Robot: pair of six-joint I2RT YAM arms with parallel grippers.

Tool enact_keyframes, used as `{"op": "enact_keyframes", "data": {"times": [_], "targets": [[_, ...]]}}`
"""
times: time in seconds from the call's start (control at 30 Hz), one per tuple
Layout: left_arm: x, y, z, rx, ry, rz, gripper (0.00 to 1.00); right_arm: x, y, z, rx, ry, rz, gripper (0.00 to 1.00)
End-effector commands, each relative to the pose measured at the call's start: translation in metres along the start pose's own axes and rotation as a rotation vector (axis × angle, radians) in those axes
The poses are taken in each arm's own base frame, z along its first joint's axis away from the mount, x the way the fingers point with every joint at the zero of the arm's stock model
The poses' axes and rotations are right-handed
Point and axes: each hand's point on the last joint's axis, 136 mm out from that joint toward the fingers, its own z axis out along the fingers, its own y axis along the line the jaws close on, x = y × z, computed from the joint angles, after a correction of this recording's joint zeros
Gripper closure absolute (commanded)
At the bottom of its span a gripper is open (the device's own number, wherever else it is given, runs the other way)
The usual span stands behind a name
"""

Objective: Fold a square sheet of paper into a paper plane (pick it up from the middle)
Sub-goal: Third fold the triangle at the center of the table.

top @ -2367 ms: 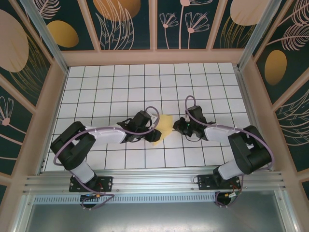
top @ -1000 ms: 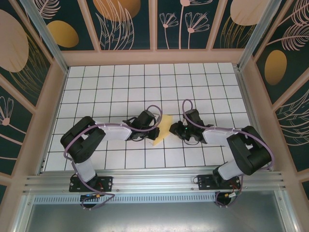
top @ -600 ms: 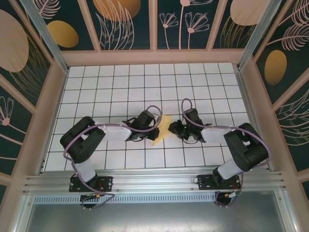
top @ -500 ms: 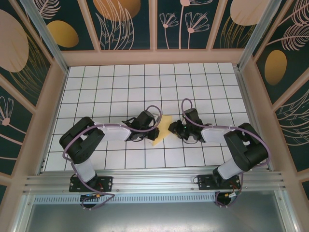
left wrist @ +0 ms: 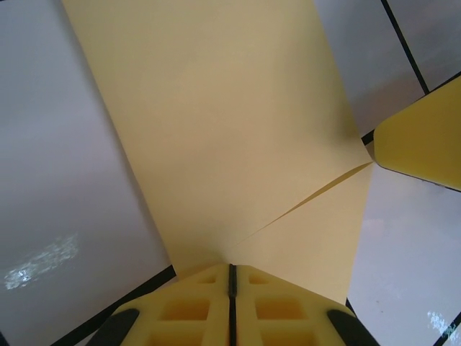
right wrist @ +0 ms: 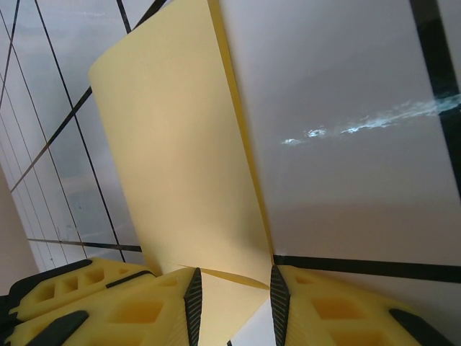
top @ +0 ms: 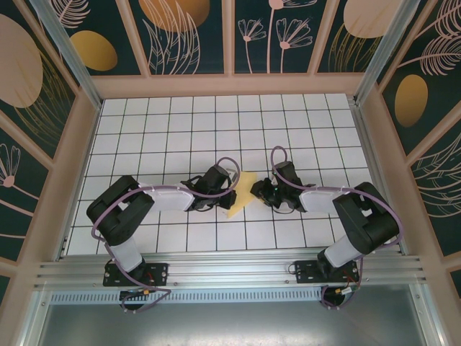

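Note:
The pale-yellow sheet of paper (top: 243,192) is folded into a narrow, slanted shape in the middle of the table. My left gripper (top: 231,193) is shut on its left edge; in the left wrist view the sheet of paper (left wrist: 223,122) fans out from my closed left gripper (left wrist: 231,268), with a diagonal fold line running to the right. My right gripper (top: 260,190) stands open at the sheet's right side. In the right wrist view the edge of the sheet of paper (right wrist: 180,166) lies between the spread fingers of my right gripper (right wrist: 234,288), which do not press it.
The white grid table (top: 180,130) stretches out behind and to both sides. Wooden frame walls (top: 230,85) close it in at the back and sides. One yellow finger of the right gripper (left wrist: 425,137) shows at the edge of the left wrist view.
The right gripper has barely moved and has opened its fingers at the paper's right edge. The left gripper has just closed and the paper has barely shifted.

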Motion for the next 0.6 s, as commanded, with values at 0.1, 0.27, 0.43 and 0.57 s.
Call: {"op": "enact_keyframes", "data": {"times": [0.1, 0.27, 0.43, 0.57], "targets": [[0.001, 0.005, 0.001, -0.016, -0.011, -0.009, 0.92, -0.004, 0.020, 0.002, -0.058, 0.007, -0.012, 0.65], [0.005, 0.007, 0.002, -0.014, -0.002, -0.013, 0.93, -0.003, 0.026, 0.001, -0.082, 0.015, -0.015, 0.65], [0.009, 0.009, 0.004, -0.020, 0.009, -0.017, 0.95, -0.002, 0.030, 0.002, -0.094, 0.026, -0.019, 0.65], [0.006, 0.007, 0.003, -0.013, 0.001, -0.017, 0.96, -0.007, 0.018, -0.002, -0.029, -0.011, -0.013, 0.65]]}}
